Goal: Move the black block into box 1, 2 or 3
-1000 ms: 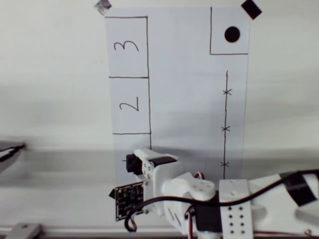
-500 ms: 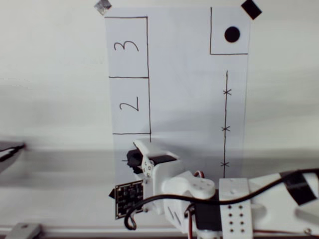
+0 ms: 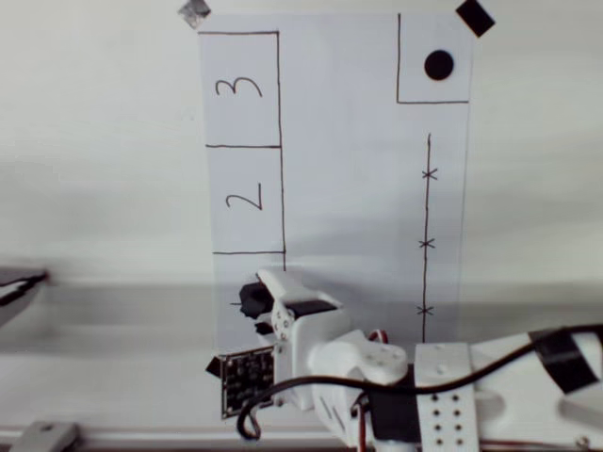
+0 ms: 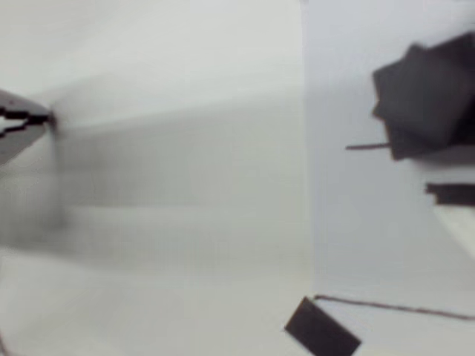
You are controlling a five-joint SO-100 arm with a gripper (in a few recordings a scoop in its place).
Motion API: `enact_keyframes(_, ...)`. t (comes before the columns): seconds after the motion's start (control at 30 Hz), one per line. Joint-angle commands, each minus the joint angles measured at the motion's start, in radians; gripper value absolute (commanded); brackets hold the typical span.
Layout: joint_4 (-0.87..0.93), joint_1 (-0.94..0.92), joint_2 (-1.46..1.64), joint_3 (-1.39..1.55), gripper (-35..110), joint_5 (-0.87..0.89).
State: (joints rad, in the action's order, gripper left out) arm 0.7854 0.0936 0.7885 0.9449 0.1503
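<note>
In the overhead view the black block (image 3: 251, 298) lies on the paper inside box 1 (image 3: 229, 279), just below the line under box 2 (image 3: 245, 200). My white gripper (image 3: 263, 302) reaches in from the lower right, its jaws on either side of the block. A thin gap shows between the block and the lower dark jaw, so the gripper looks open. In the wrist view the block (image 4: 421, 95) sits tilted at the upper right, over a pen stroke. One dark finger edge (image 4: 453, 193) stands apart below the block.
Box 3 (image 3: 240, 88) lies at the far end of the paper strip. A drawn square with a black dot (image 3: 438, 64) and a line with crosses (image 3: 427, 243) are on the right. Black tape squares (image 3: 475, 17) (image 4: 322, 330) hold the paper's corners. The arm's body (image 3: 443, 386) fills the bottom right.
The block has turned from square-on to tilted and sits slightly higher in the picture. A gap has opened between it and the lower jaw. The arm has shifted a little.
</note>
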Motion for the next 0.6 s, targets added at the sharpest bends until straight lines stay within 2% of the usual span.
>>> enact_keyframes(0.0,-0.017,0.028,0.172,0.021,23,0.008)
enact_keyframes(0.57,-0.017,0.043,0.561,0.357,23,0.032)
